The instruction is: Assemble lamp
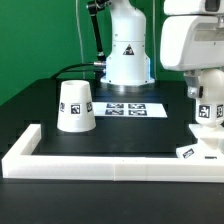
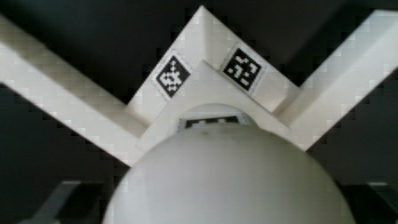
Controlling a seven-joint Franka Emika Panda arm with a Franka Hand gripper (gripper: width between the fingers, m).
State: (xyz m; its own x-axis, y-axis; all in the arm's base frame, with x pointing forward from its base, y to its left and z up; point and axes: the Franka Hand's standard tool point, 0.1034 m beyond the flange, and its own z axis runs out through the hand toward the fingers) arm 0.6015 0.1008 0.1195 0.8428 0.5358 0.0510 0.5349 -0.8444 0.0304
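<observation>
Exterior view
Shade (image 1: 72, 105): upright on the black table (image 1: 40, 92), left of centre.
Marker board (image 1: 126, 108): flat, centre.
Gripper (image 1: 207, 118): right edge, closed around the bulb (image 1: 207, 111), held off the table.
Base (image 1: 188, 152): lower right, below the bulb, by the white rail (image 1: 110, 162).

Wrist view
Bulb (image 2: 214, 175): round head, nearest the camera.
Base (image 2: 210, 75): angular, tagged, beyond the bulb.

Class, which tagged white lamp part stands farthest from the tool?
The cone-shaped shade, alone at the exterior view's left; the bulb and base sit by the tool at its right.
</observation>
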